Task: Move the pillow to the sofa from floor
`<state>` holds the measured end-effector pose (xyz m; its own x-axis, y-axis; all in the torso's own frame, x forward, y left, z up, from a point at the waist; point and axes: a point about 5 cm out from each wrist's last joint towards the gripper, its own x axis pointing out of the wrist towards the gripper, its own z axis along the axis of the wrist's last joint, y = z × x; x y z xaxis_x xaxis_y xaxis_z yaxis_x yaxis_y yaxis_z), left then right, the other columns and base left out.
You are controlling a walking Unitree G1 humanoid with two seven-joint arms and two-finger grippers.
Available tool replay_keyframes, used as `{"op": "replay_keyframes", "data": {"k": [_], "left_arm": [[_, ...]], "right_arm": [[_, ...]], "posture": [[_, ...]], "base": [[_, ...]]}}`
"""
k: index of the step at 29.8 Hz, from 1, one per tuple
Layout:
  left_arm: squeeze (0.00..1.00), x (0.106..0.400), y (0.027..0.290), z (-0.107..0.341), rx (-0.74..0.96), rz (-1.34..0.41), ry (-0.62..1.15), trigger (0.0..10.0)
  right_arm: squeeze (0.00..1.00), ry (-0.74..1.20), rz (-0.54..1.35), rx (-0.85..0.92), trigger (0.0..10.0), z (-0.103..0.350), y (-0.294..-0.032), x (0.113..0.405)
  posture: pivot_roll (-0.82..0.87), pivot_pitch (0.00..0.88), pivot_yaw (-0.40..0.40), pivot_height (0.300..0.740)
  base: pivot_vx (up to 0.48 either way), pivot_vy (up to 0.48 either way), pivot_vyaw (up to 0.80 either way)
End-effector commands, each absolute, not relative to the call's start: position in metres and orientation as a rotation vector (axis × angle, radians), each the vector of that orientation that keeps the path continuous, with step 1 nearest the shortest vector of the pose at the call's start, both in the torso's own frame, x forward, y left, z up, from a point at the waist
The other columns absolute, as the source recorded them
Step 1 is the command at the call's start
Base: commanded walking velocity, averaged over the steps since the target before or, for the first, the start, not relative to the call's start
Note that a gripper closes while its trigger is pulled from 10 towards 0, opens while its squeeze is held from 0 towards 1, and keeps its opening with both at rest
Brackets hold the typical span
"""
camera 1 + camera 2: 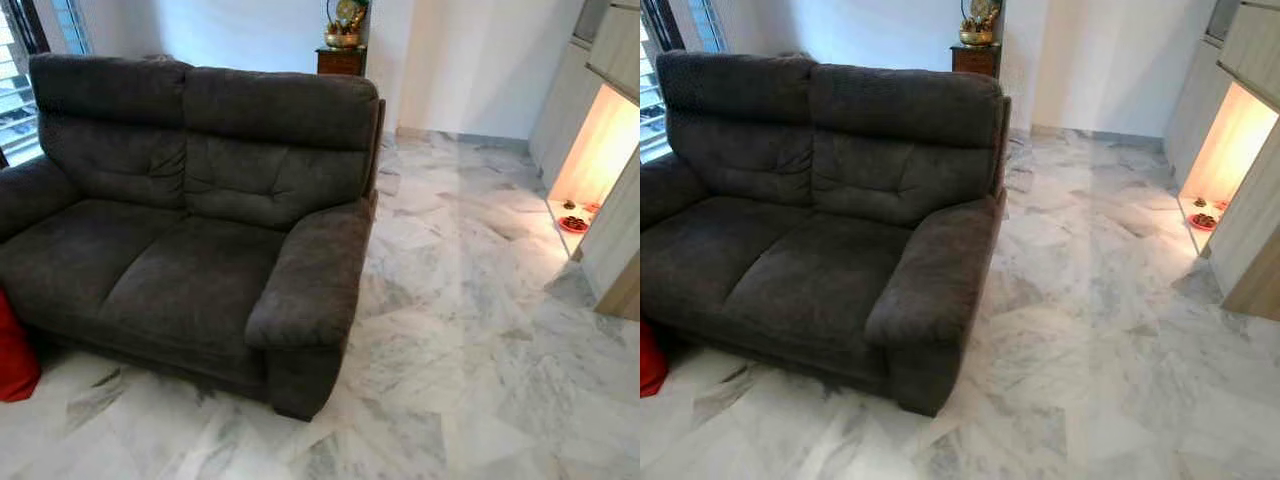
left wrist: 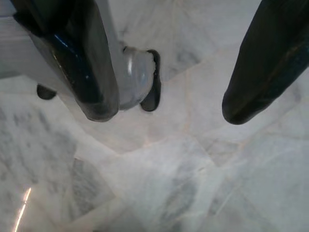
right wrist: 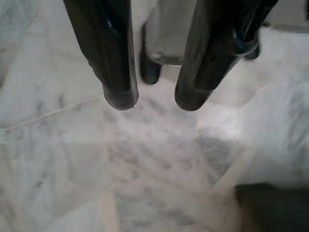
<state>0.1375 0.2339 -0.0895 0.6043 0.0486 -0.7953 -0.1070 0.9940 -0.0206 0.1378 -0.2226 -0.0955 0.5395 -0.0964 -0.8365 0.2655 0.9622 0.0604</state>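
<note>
A red pillow [image 1: 15,350] lies on the marble floor at the far left, against the front of the dark grey two-seat sofa [image 1: 190,260]; the picture edge cuts most of it off. The sofa's seat cushions are bare. In the left wrist view, my left gripper [image 2: 166,113] hangs over the floor, open, with a wide gap and nothing between its fingers. In the right wrist view, my right gripper [image 3: 157,101] also hangs above the floor, open with a narrower gap and nothing held.
White-grey marble floor [image 1: 450,330] stretches to the right of the sofa. A wooden cabinet [image 1: 342,60] with a brass ornament stands behind the sofa. A lit niche [image 1: 590,170] with a red dish [image 1: 574,224] is at the right wall. A window [image 1: 15,90] is at the far left.
</note>
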Motion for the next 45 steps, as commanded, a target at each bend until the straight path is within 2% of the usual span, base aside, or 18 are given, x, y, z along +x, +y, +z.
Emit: {"op": "replay_keyframes", "data": {"k": [1,8,14,30,45], "left_arm": [[0.00,0.1881,0.2443,-0.0674,0.222,-0.145,0.953,10.0],[0.00,0.1875,0.2437,-0.0679,0.217,-0.144,0.954,10.0],[0.00,0.1865,0.2434,-0.0685,0.216,-0.145,0.956,10.0],[0.00,0.1845,0.2440,-0.0692,0.218,-0.149,0.961,10.0],[0.00,0.1882,0.2461,-0.0667,0.210,-0.140,0.952,10.0]], "right_arm": [[0.00,0.925,-0.343,0.432,10.0,-0.1009,-0.1919,0.1357],[0.00,0.927,-0.362,0.429,10.0,-0.1011,-0.1939,0.1346],[0.00,0.936,-0.360,0.424,10.0,-0.1016,-0.1943,0.1332],[0.00,0.937,-0.345,0.432,10.0,-0.1025,-0.1901,0.1316],[0.00,0.926,-0.323,0.442,10.0,-0.1008,-0.1845,0.1389]], "posture": [[-0.06,0.109,0.089,0.740],[-0.06,0.097,0.090,0.740],[-0.06,0.091,0.091,0.740],[-0.06,0.075,0.099,0.740],[-0.04,0.109,0.110,0.740]], "base": [[0.000,0.480,0.00],[0.000,0.480,0.00],[0.000,0.480,-0.80],[0.000,0.480,0.00],[0.000,0.480,0.00]]}}
